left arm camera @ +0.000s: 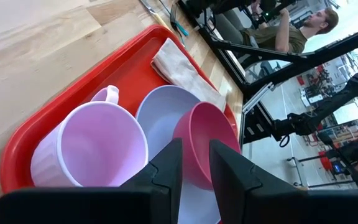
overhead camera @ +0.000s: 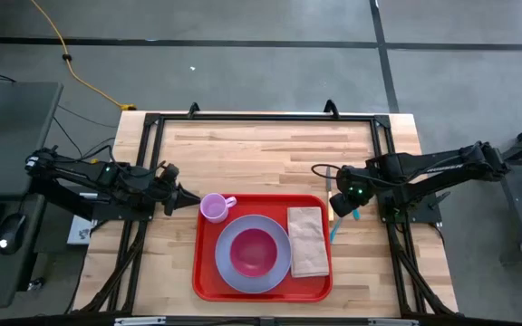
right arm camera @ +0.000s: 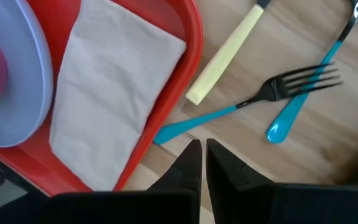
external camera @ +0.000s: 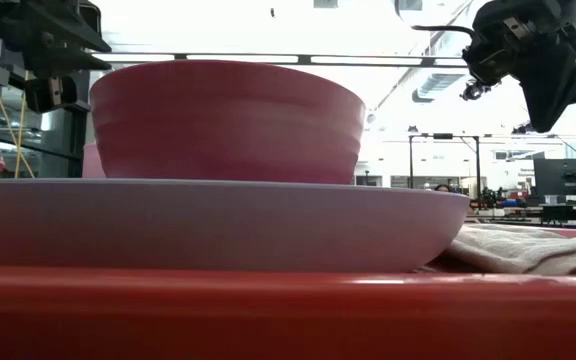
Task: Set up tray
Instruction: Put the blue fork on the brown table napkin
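The red tray (overhead camera: 208, 282) lies at the table's near middle. On it a pink bowl (overhead camera: 254, 252) sits in a lavender plate (overhead camera: 225, 264). A lilac cup (overhead camera: 213, 208) stands upright in the tray's far left corner, and a tan folded napkin (overhead camera: 308, 241) lies flat along its right side. My left gripper (overhead camera: 184, 198) hovers just left of the cup, narrowly open (left arm camera: 196, 168) and holding nothing. My right gripper (overhead camera: 343, 205) hangs shut (right arm camera: 199, 155) above the cutlery right of the tray.
A teal-handled fork (right arm camera: 272, 93), a teal-handled spoon (right arm camera: 303, 99) and a yellow-handled knife (right arm camera: 225, 56) lie on the wood between the tray's right rim (right arm camera: 179, 81) and the table's right edge. Bare wood lies beyond the tray. A person (left arm camera: 291, 31) sits off past the table's near right side.
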`<state>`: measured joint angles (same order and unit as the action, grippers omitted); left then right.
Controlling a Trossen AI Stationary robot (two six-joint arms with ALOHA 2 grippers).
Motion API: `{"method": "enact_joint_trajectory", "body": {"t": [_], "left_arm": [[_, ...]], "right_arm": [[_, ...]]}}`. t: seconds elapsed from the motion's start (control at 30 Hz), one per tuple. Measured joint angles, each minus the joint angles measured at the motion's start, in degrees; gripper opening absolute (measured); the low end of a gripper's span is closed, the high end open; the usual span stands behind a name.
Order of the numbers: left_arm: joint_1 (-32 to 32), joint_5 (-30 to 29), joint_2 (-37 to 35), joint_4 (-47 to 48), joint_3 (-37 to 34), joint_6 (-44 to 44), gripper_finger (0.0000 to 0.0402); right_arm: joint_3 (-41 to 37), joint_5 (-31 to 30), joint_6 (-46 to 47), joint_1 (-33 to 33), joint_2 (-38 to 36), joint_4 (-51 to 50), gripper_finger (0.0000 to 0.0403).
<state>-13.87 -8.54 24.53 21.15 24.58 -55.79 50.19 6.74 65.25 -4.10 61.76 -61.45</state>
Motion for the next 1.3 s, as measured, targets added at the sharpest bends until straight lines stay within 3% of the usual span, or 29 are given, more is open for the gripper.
{"method": "enact_joint_trajectory", "body": {"t": [0.43,0.7,1.17,1.3], "left_arm": [[0.0,-0.2,0.0,0.0,0.0,0.0,0.0111],[0.0,-0.2,0.0,1.9,0.0,0.0,0.0111],[0.0,-1.4,0.0,3.0,0.0,0.0,0.0111],[0.0,-1.5,0.0,3.1,0.0,0.0,0.0111]], "right_arm": [[-0.1,1.8,4.0,-0.1,0.2,0.1,0.0001],[-4.0,4.4,6.7,-0.4,0.2,1.9,0.0005],[-8.9,5.2,16.1,-0.9,0.2,4.9,0.0131],[-8.9,1.5,19.8,-0.9,0.2,6.5,0.0154]]}}
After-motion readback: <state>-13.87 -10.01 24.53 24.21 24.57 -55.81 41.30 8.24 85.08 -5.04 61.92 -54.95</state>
